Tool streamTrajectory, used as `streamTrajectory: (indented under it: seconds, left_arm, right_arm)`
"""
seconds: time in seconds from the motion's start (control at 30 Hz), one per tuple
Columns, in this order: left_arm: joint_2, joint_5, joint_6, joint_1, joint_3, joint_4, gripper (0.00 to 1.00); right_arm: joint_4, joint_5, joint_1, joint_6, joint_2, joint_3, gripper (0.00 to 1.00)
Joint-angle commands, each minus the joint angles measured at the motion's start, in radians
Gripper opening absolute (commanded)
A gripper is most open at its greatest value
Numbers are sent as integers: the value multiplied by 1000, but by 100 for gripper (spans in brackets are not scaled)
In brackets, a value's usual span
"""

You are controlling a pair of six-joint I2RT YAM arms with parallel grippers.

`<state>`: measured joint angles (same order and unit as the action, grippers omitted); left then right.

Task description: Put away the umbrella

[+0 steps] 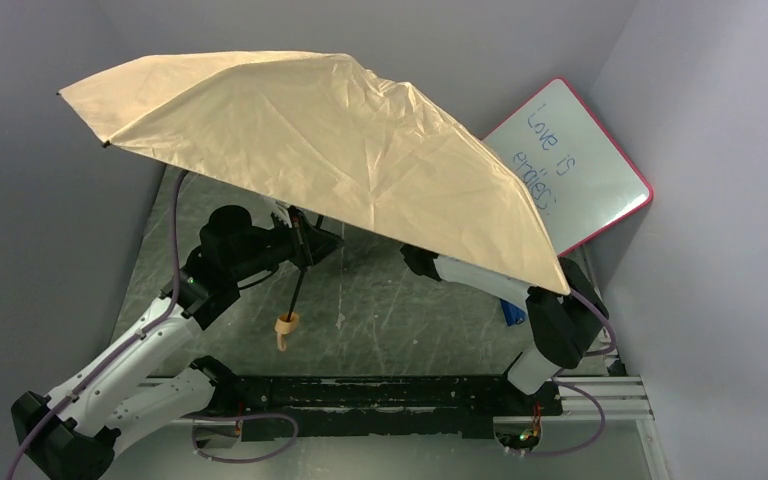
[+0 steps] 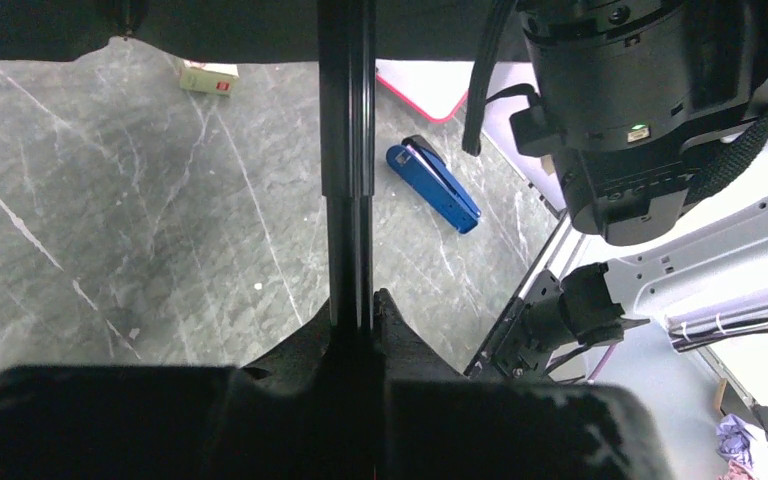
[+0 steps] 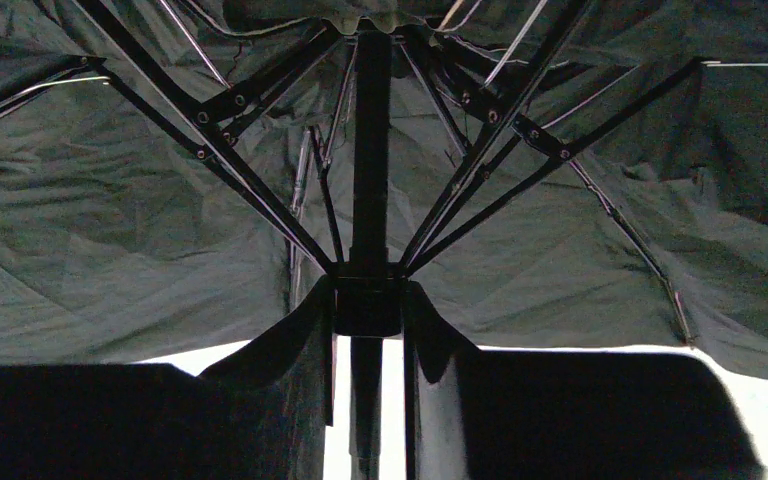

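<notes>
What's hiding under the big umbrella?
Its black shaft, held by the left fingers, and its tan handle. From above, the umbrella hides the right fingers and part of the whiteboard.

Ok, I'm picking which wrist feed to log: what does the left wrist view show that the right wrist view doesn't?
Only the left wrist: the grey marbled table, a blue stapler-like object, a pink-framed whiteboard corner. Only the right wrist: the open tan umbrella's thin ribs and runner. Both: its black canopy underside, its black shaft between that view's own fingers, left gripper on the shaft, right gripper at the runner.
</notes>
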<state>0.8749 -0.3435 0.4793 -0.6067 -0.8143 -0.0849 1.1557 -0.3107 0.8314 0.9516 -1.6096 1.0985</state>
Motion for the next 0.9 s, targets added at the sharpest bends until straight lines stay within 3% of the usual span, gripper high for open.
streamTrajectory:
  seconds: [0.0, 0.2, 0.47, 0.87]
  left_arm:
    - [2, 62, 23, 12, -20, 67, 5]
    - [37, 173, 61, 12, -68, 70, 5]
    - [74, 190, 97, 12, -81, 140, 5]
    - [85, 222, 88, 12, -105, 143, 5]
  right_arm:
    - [17, 15, 3, -81, 79, -55, 0]
    - [-20, 105, 27, -68, 106, -187, 0]
    - [-22, 95, 108, -26, 106, -357, 0]
    - [-52, 124, 185, 42, 33, -379, 0]
